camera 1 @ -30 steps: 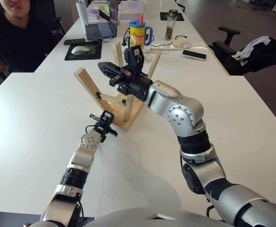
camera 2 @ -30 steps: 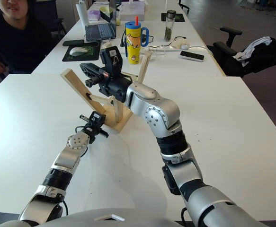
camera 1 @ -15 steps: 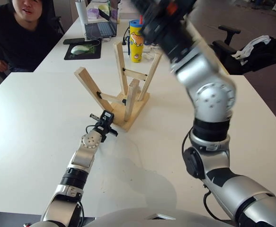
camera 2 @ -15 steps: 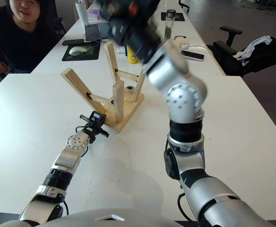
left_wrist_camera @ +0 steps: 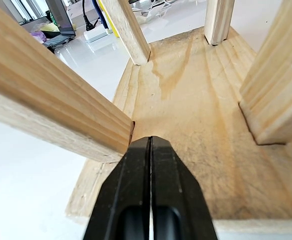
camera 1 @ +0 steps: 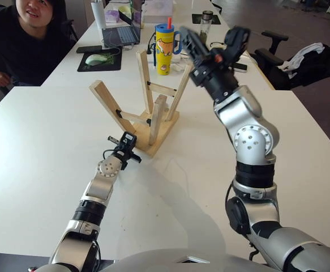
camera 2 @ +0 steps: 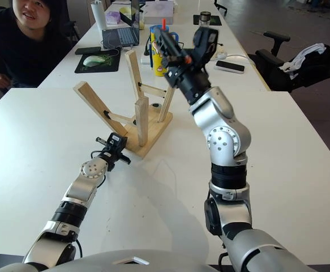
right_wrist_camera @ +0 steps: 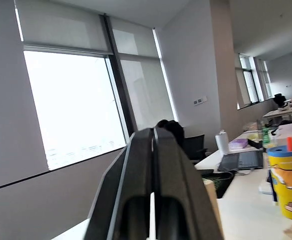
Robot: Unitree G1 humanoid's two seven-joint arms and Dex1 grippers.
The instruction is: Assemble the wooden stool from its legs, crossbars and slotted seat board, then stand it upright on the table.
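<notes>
Resting low over table (camera 1: 40, 147), left arm (camera 1: 99, 181) stretches forward, almost straight. Left claw (left_wrist_camera: 150, 142) closed, empty, fingers pressed together, tip at near edge of seat board (left_wrist_camera: 186, 125), just beside foot of slanting leg (camera 1: 107, 105); contact unclear. Stool (camera 1: 150, 116) sits directly ahead of this claw, upside down, seat board down, legs up. Right arm (camera 1: 249, 136) raised, elbow bent, forearm angled up and forward. Right claw (right_wrist_camera: 154, 132) closed on nothing, high in air. Stool below and to left of it, well apart. Yellow mug (camera 1: 165, 41) just beyond.
</notes>
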